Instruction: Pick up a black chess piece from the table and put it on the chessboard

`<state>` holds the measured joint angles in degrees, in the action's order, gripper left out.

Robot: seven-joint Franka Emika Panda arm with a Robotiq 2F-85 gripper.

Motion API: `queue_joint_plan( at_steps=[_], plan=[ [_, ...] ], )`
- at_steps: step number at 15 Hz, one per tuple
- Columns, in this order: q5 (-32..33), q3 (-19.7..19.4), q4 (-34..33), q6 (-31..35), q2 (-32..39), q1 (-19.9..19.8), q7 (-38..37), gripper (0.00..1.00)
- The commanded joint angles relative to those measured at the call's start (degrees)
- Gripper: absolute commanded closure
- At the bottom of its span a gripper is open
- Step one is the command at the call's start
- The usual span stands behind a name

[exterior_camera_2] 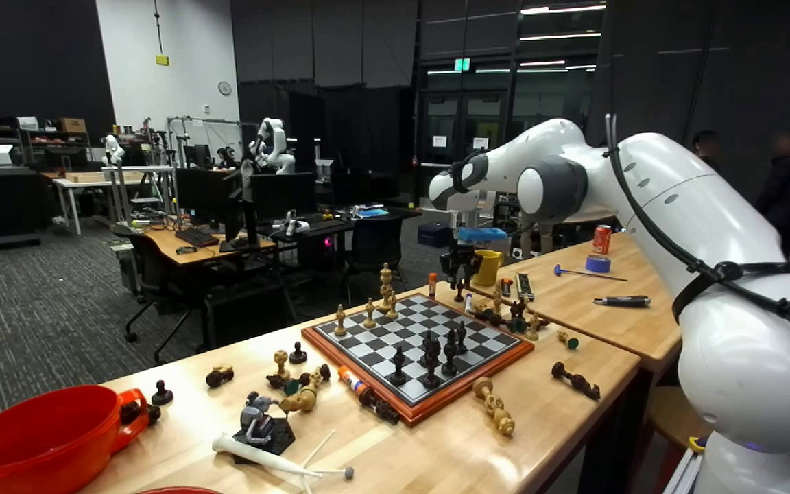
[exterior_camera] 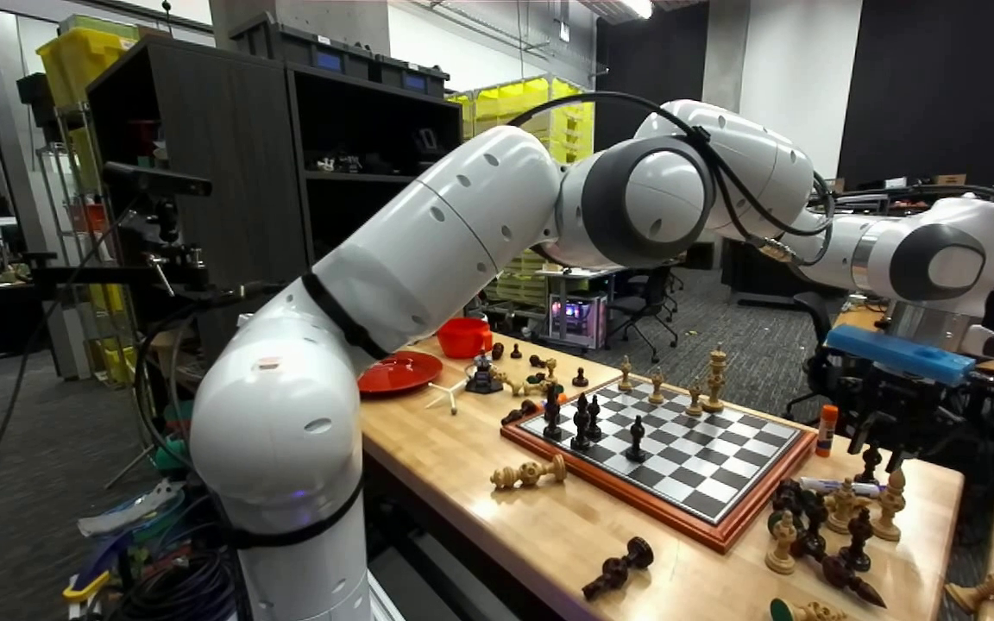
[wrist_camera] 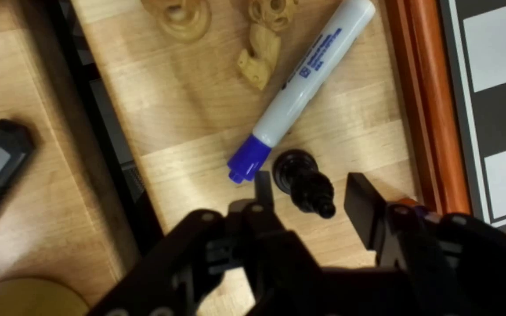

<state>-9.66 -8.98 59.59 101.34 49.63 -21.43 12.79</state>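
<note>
Your black two-fingered gripper (wrist_camera: 310,193) points down with its fingers spread apart and nothing held. Between them, a glossy black chess piece (wrist_camera: 305,186) with a round base and stepped body stands upright on the long, pale wood-topped table (wrist_camera: 169,101). In the wrist view a gap separates its body from the finger nearer the black-and-white checkered chessboard (wrist_camera: 439,114) with a reddish-brown wooden rim. This straddle appears meant to let you pinch the body from both sides without tipping it; how deep the fingertips reach is hard to tell. Treat the step as grasp alignment; lifting and placing are yet to be done.

Alongside the finger farther from the board lies a slim white marker (wrist_camera: 301,85), its violet-blue cap (wrist_camera: 251,156) just beside the piece's base. You cannot confirm whether finger and cap touch, so close slowly to avoid dragging the marker.

Beyond the opposite finger stands an orange glue stick (exterior_camera: 827,429); raise the piece above it before travelling that way. The dark chessmen (exterior_camera: 581,424) on the board, grouped on the half away from the gripper, should hinder you little at the near edge.
</note>
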Motion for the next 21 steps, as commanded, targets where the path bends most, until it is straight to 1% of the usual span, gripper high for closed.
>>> queue_joint_plan(
  at_steps=[1, 2, 3, 5, 9, 13, 17, 21],
  plan=[
    [0.1, -0.2, -2.0, -1.1, 0.8, -0.4, 0.0, 0.82],
    [0.1, -0.2, -2.0, -1.1, 0.8, -0.5, 0.0, 0.91],
    [0.1, -0.2, -1.9, -1.1, 0.7, -0.5, 0.0, 0.98],
    [0.1, -0.3, -1.7, -1.0, 0.6, -0.5, 0.0, 0.94],
    [0.2, -0.4, -1.0, -0.8, -0.1, -0.3, 0.2, 0.94],
    [0.5, -0.5, 2.4, -0.7, -3.8, 0.1, 1.3, 0.94],
    [0.7, -0.5, 9.0, -1.9, -9.9, 0.6, 2.7, 0.94],
    [1.7, -0.5, 19.9, -4.3, -17.6, 2.2, 4.4, 0.94]
  ],
)
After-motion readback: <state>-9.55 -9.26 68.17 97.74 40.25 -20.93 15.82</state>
